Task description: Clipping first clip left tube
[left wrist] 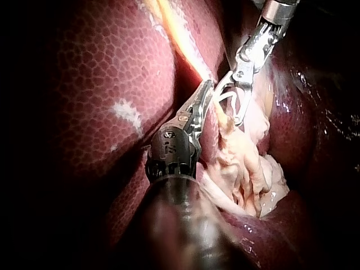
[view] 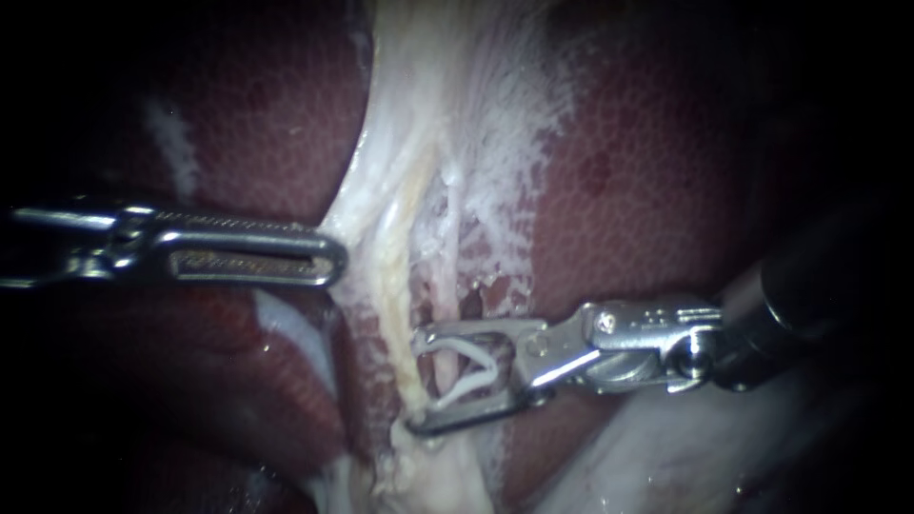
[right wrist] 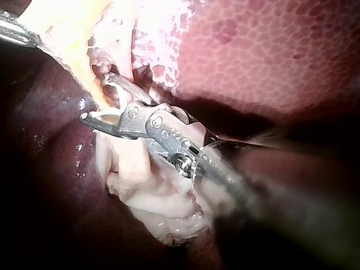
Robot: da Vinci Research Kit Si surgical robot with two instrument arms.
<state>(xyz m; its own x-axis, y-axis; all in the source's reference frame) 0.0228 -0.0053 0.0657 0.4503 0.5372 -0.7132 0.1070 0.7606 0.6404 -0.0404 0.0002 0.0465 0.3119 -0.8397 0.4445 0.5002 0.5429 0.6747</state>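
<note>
Dark red, mottled liver (view: 666, 190) on both sides of the white tissue band (view: 476, 114), filling most of the endoscope view. Band itself running down between the two lobes, smooth along one edge, frayed and webby along the other.

Right instrument (view: 419, 381): reaching in over the lobe on the band's frayed side and crossing the band's lower stretch. Jaws spread wide in a fork, clamped on nothing, tips ending near the band's smooth edge.

Left instrument (view: 335, 259): reaching in over the opposite lobe to the band's smooth edge, about halfway along it and well apart from the right instrument. Jaws closed flat together, tips pinching that edge of the band, which tents toward them. Same in the left wrist view: slim closed jaws ending at the fold where band meets liver.

Tube (view: 400, 314): a pale yellowish cord lying along the band near its smooth edge, passing right at the tips of the forked jaws. Cannot tell whether fully between them.

Clip (view: 471, 366): white, bent, unclosed, seated between the spread jaws over the band's lower stretch, just beside the tube.
</note>
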